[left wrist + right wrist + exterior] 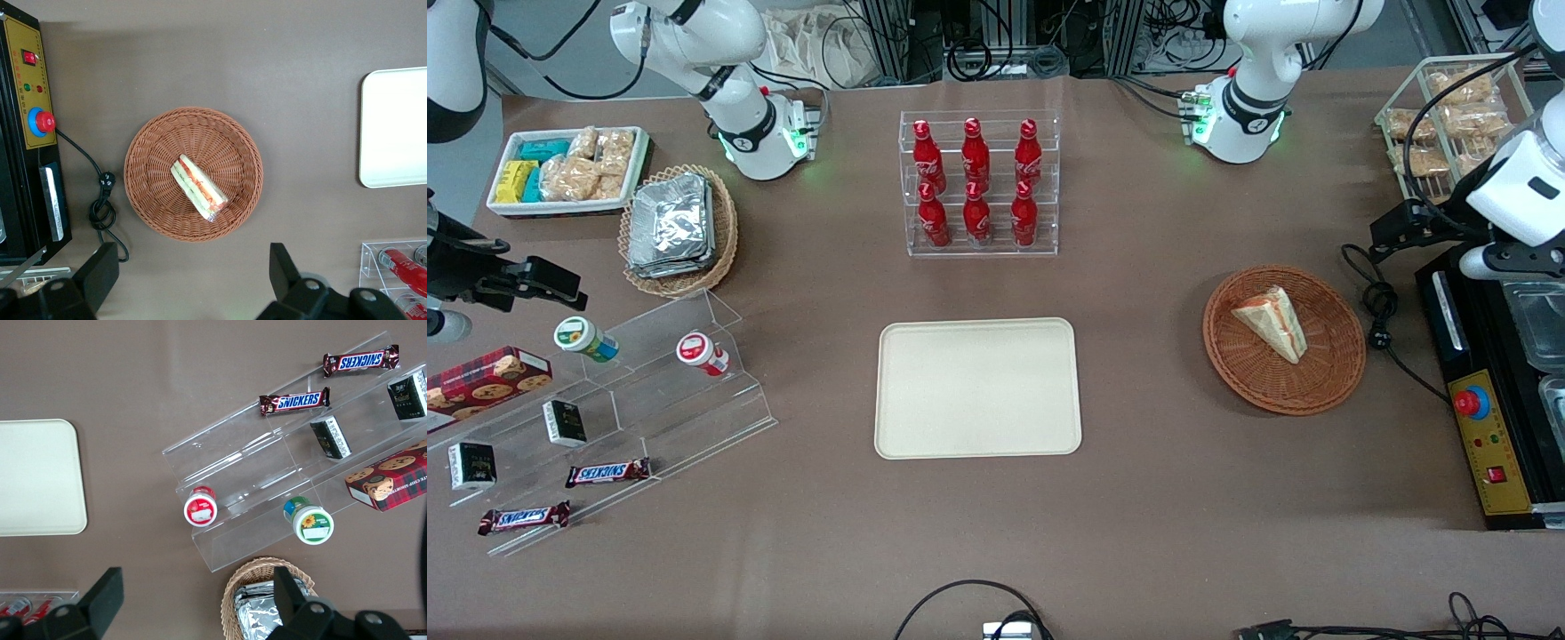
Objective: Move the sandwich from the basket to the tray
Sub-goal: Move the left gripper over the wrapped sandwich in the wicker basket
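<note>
Reddish-brown wicker fills the middle of my left wrist view: the basket (pixel 193 175) sits flat on the brown tabletop (pixel 1156 498), and the sandwich (pixel 198 189) lies inside it, a clear-wrapped wedge with red, orange and green layers showing along its edge. From the front I see the sandwich (pixel 1272 322) slightly off the basket's (pixel 1284 340) centre, on the side farther from the camera. My pincer (pixel 193 280) hangs high above the tabletop, its two dark fingers (pixel 100 273) spread wide apart with nothing between them, touching neither basket nor sandwich. The cream-beige tray (pixel 978 388) lies near the middle of the tabletop, well apart from the basket and toward the parked arm's end from it; one edge of the tray (pixel 393 127) shows in my wrist view. A black control box with a red button (pixel 1472 403) stands near the basket, toward the working arm's end, with a coiled black cable (pixel 1380 307) between them. A clear rack of red bottles (pixel 978 182) stands farther from the front camera than the tray.
</note>
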Controlling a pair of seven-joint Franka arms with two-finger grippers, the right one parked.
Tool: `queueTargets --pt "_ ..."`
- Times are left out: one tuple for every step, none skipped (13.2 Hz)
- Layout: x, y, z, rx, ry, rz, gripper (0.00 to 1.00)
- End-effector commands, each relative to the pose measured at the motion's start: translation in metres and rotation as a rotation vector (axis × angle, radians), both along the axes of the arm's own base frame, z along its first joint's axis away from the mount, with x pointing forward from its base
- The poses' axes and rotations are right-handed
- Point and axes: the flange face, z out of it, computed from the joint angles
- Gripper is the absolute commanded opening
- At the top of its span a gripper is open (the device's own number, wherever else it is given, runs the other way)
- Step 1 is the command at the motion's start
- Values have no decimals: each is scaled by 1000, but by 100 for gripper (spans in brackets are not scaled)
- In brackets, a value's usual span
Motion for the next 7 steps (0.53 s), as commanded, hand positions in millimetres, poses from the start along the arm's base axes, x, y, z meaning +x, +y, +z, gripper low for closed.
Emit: queueTargets --pt "2 2 8 -17 13 -9 100" --pt "3 2 9 -18 10 -8 100" --pt "5 3 5 -18 16 -6 100" --pt "7 4 1 -19 25 0 100" --pt "7 4 -5 -16 39 15 100" --pt "9 3 -17 -9 62 45 100" --pt "10 2 -24 -1 69 65 100"
